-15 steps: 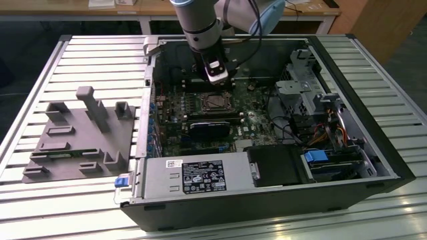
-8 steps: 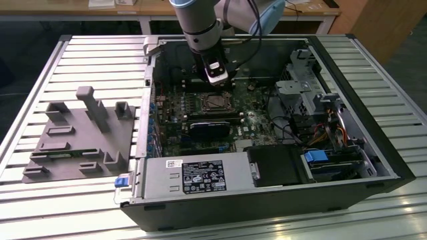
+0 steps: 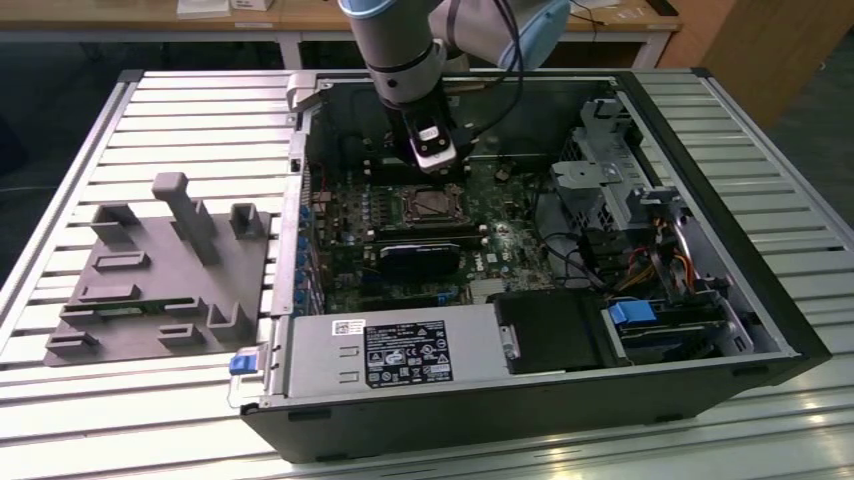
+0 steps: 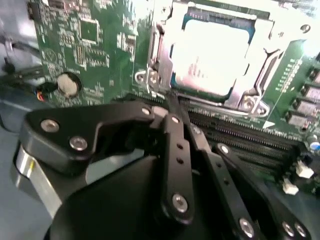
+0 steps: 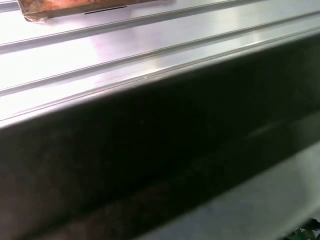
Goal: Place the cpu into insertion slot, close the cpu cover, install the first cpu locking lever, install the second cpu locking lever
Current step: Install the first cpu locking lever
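Observation:
The cpu (image 4: 210,55), a pale square chip, lies in the insertion slot (image 3: 427,205) on the green board inside the open computer case. The cpu cover (image 4: 267,55), a silver frame with a big window, lies down flat around the chip. A thin metal locking lever (image 4: 153,52) runs along one side of the socket. My gripper (image 4: 174,106) hangs just over the socket's edge beside the memory slots. Its black fingers (image 4: 172,150) are pressed together with nothing visible between them. In the exterior view the gripper (image 3: 435,168) sits just behind the socket.
Long black memory slots (image 4: 240,137) run beside the socket, and a round coin battery (image 4: 67,84) sits on the board. A black heatsink block (image 3: 414,258), the power supply (image 3: 387,350) and a drive cage (image 3: 627,190) crowd the case. A grey fixture (image 3: 160,270) lies on the exterior view's left.

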